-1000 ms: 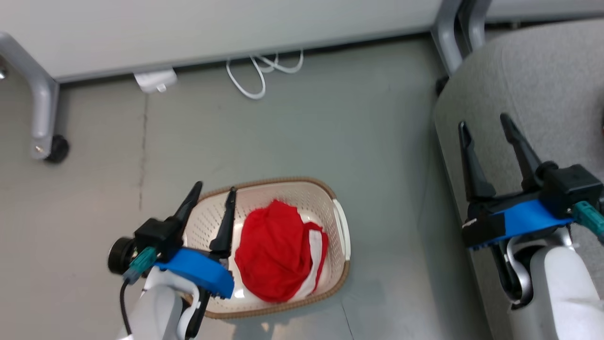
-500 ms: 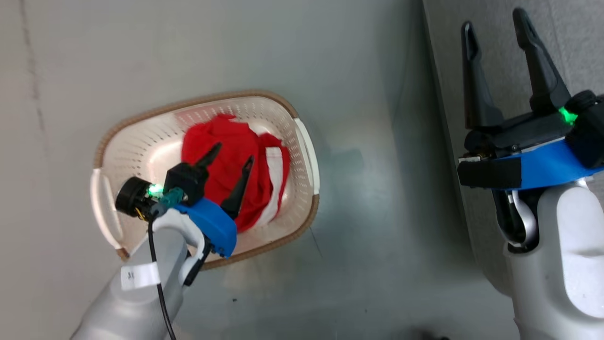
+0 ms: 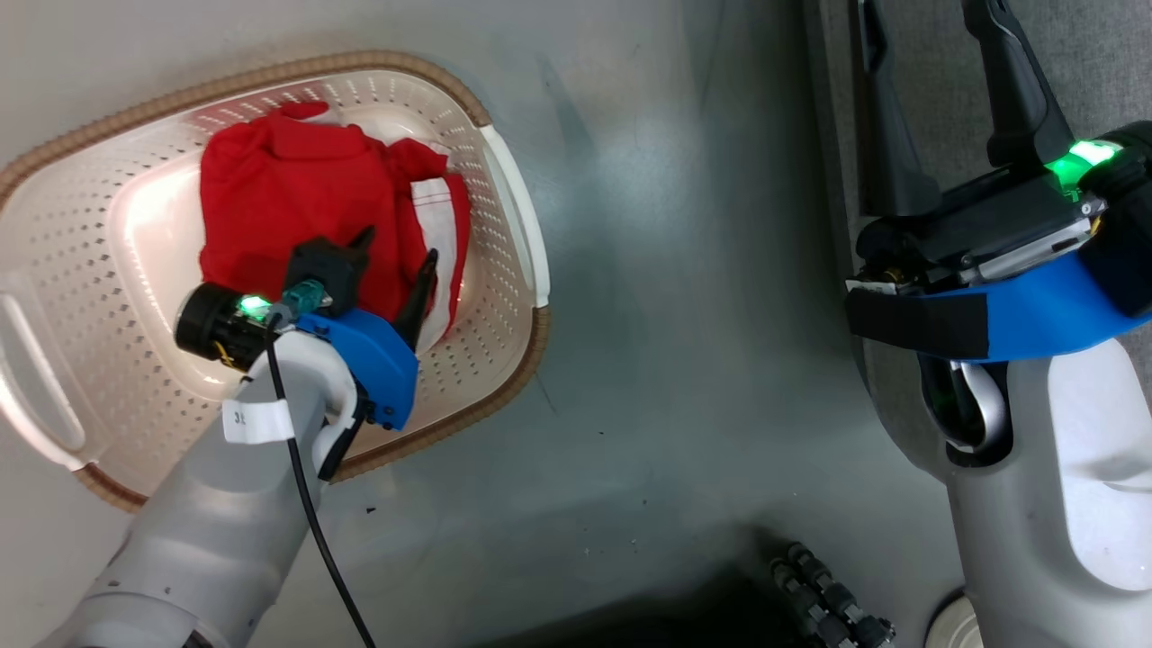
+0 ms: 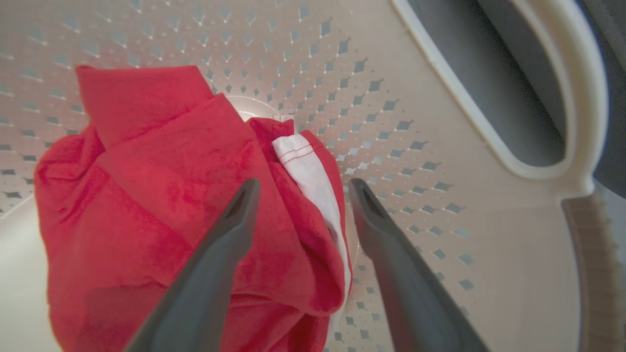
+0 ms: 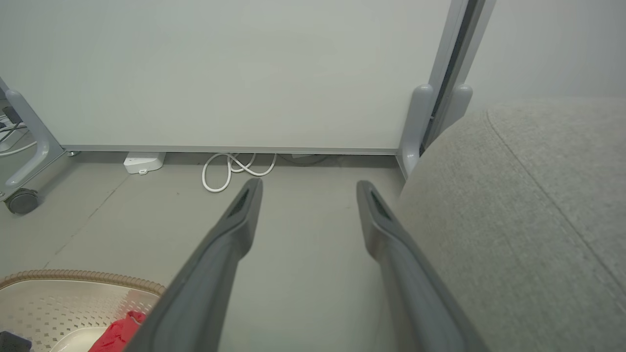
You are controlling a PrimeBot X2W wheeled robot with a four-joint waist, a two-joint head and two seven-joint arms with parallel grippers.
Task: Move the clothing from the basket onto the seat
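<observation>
The clothing [image 3: 288,198] is a crumpled red heap with a white stripe, lying in the cream perforated basket [image 3: 504,297] on the floor. My left gripper [image 3: 399,250] is down inside the basket and open. In the left wrist view its fingers [image 4: 215,254] straddle a red fold and the white trim of the clothing [image 4: 146,195] without pinching it, and the basket wall [image 4: 401,117] is just behind. My right gripper [image 3: 927,54] is open and empty at the edge of the grey seat [image 3: 1098,81]. In the right wrist view the right gripper [image 5: 309,186] points at the floor beside the seat [image 5: 528,210].
A white panel on wheeled legs [image 5: 22,200] stands at the far side, with a white cable [image 5: 234,168] and an adapter [image 5: 143,162] on the floor below it. Bare grey floor lies between basket and seat. Dark ribbed parts [image 3: 828,594] sit low near my base.
The head camera has dipped and closed in, so the basket looks larger and higher. My left gripper has gone from the basket's left rim down onto the clothing, staying open.
</observation>
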